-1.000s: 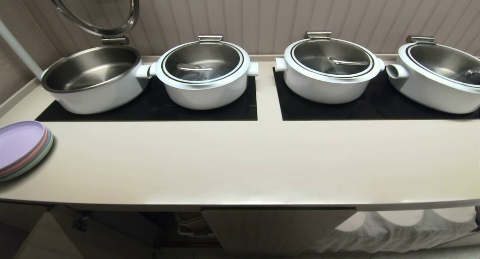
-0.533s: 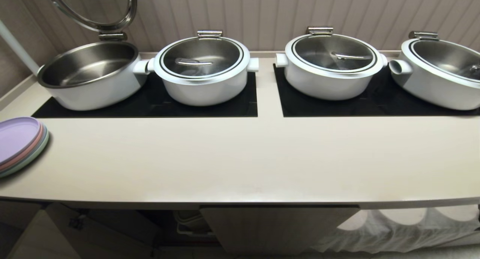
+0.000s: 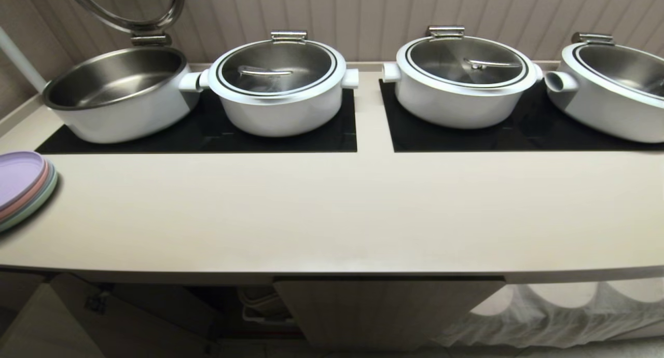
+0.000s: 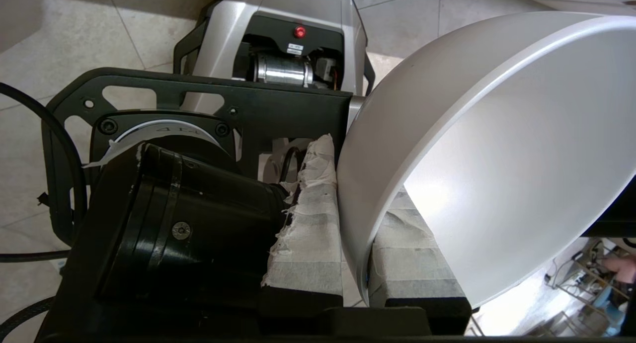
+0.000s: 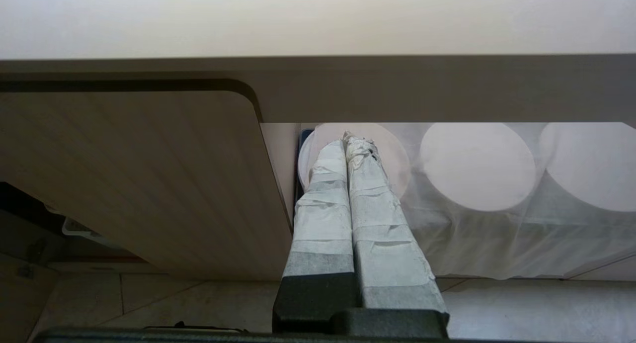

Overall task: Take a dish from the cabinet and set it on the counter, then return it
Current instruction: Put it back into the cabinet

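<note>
- The dish (image 4: 497, 149), a plain white bowl, is off the counter: in the left wrist view it is tilted on edge above the tiled floor (image 4: 64, 25), in front of the robot's own grey and black base (image 4: 278, 44).
- The left gripper (image 4: 355, 253) is clamped on the dish's wall, one tape-wrapped finger (image 4: 308, 233) against the outside, the other against the inside.
- Neither the dish nor the left gripper shows in the head view.
- The right gripper (image 5: 350, 149) has its two taped fingers pressed together and holds nothing; it hangs below the counter's front edge, pointing at the cabinet front.
- The cabinet (image 3: 384, 306) sits under the counter. A ribbed door (image 5: 139, 179) with a rounded corner is beside the right gripper. At the left end, another door (image 3: 129, 321) stands swung out, with a dark opening behind it.
- Right of the ribbed door a translucent sheet (image 5: 497, 233) covers round white shapes (image 5: 477, 166).
- The counter (image 3: 332, 218) is bare along its middle and front edge.
- A stack of pastel plates (image 3: 23, 187), lilac on top, sits at the counter's left end.
- Two black glass panels (image 3: 290, 140) lie along the back edge.
- Four white pots stand on the panels: the leftmost one (image 3: 114, 96) has its lid raised, the other three (image 3: 280, 83) are closed under glass lids.
</note>
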You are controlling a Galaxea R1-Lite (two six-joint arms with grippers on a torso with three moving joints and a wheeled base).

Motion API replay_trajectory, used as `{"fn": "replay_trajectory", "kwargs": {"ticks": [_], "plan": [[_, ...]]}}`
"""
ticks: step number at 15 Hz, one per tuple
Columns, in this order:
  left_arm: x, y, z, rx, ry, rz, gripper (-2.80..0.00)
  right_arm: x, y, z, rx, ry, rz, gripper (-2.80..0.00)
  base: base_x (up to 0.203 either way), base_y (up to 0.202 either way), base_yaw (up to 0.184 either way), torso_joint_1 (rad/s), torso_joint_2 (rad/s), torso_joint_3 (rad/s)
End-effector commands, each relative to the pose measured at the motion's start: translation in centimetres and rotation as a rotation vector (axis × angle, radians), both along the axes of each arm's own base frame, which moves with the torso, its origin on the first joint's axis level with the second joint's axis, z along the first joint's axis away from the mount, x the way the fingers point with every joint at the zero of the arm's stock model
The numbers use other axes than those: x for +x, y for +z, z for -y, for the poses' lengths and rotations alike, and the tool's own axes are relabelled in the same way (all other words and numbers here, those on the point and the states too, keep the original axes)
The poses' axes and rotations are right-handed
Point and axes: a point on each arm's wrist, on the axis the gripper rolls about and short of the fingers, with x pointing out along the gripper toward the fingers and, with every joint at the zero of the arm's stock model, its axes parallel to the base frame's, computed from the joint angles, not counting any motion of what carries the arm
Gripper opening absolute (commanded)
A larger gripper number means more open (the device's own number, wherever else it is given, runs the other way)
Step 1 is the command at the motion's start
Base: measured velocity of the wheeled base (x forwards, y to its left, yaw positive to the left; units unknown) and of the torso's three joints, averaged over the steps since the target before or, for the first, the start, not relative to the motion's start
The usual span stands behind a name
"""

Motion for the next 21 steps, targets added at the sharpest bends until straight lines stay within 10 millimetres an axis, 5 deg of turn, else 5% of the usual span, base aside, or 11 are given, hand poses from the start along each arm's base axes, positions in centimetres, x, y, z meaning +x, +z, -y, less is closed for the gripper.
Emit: {"fn": "replay_trajectory", "kwargs": {"ticks": [1,21], "plan": [[0.0,-0.1,0.0,-0.002,0.002,-0.007,-2.80,0.0,0.0,0.0,0.001,0.000,-0.001,-2.80,0.000,0.000,0.000,-0.135,0.32,0.167],[-1.3,-0.8,-0.5,-0.009,0.008,0.008,-2.80,0.0,0.0,0.0,0.002,0.000,-0.001,-2.80,0.000,0.000,0.000,-0.181,0.39,0.210]]}}
